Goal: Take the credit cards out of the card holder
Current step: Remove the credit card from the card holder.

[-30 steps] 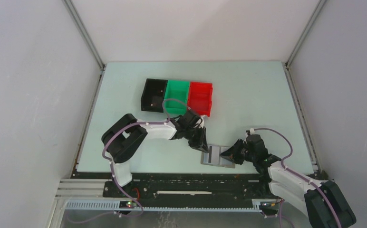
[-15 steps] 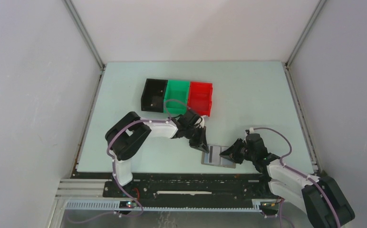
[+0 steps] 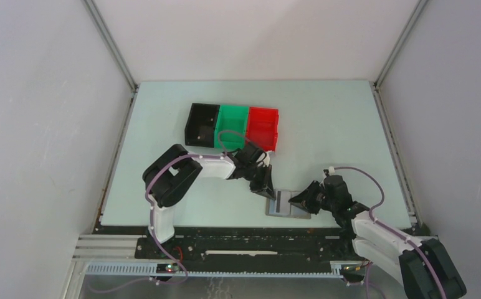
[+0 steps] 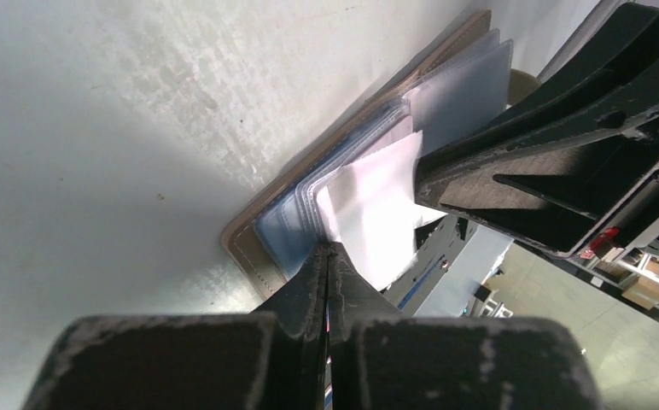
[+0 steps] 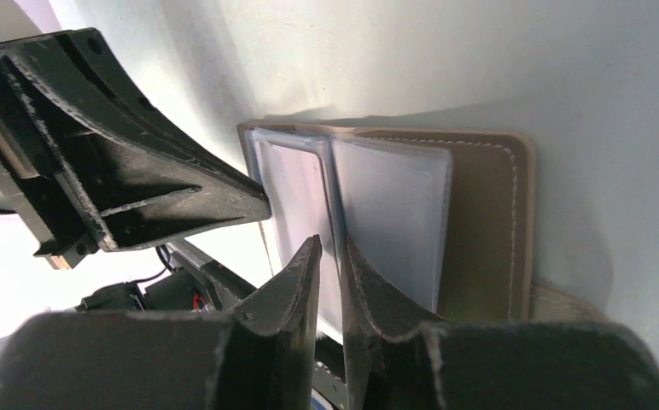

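Grey-taupe folding card holder (image 3: 295,212) lies open on the counter (image 3: 325,124), low centre of the top view. Left tool (image 4: 328,256) is pinched shut on a pale thin card (image 4: 377,213). Right tool (image 5: 330,256) sits narrow over the clear sleeves (image 5: 390,213); I cannot tell its grip. I judge extraction is underway. Next: pull straight out, with the holder pinned.

A pale green table (image 3: 325,124) sits between white walls; at mid-table three bins stand touching in a row, black (image 3: 201,124), green (image 3: 232,126), red (image 3: 263,128). Near the front edge the wallet (image 3: 291,207) lies open and flat, with a dark stripe (image 3: 278,200) down its left part. The left gripper (image 3: 268,192) meets the wallet's far left corner, just in front of the red bin. The right gripper (image 3: 301,200) lies over its right half (how either pair of jaws stands is too small to tell); the two grippers point at each other across it.
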